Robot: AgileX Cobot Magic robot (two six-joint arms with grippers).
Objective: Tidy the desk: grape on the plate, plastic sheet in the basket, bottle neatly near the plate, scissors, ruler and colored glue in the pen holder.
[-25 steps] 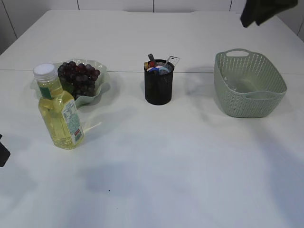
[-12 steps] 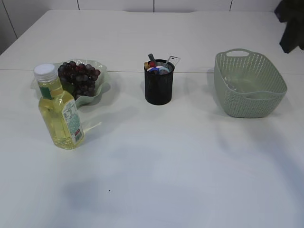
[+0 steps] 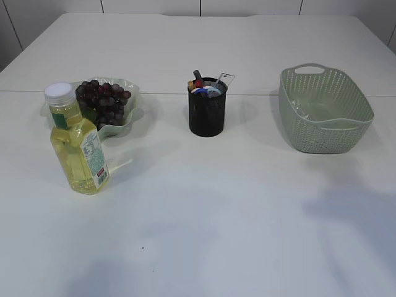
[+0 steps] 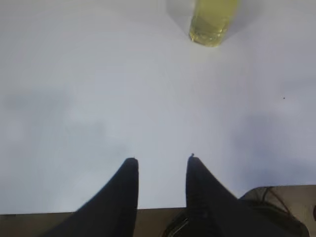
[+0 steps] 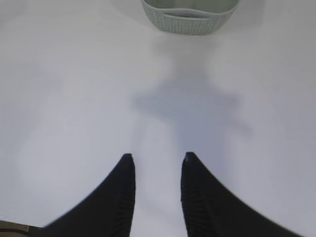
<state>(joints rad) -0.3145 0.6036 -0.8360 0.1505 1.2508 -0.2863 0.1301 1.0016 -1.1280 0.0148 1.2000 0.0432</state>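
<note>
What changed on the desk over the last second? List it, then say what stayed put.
The right arm, seen dark at the upper right of the exterior view a second ago, slid off to the right and is gone from that view; a dark shape at the left edge also left. Nothing was grasped or released. The bottle, grapes, pen holder and basket stayed put.

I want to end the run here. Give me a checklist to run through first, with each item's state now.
1. Grapes on plate: ok.
2. Bottle upright beside plate: ok.
3. Pen holder upright, items inside: ok; which items, cannot tell.
4. Plastic sheet in basket: cannot tell.
5. Left hand empty: ok.
6. Right hand empty: ok.
</note>
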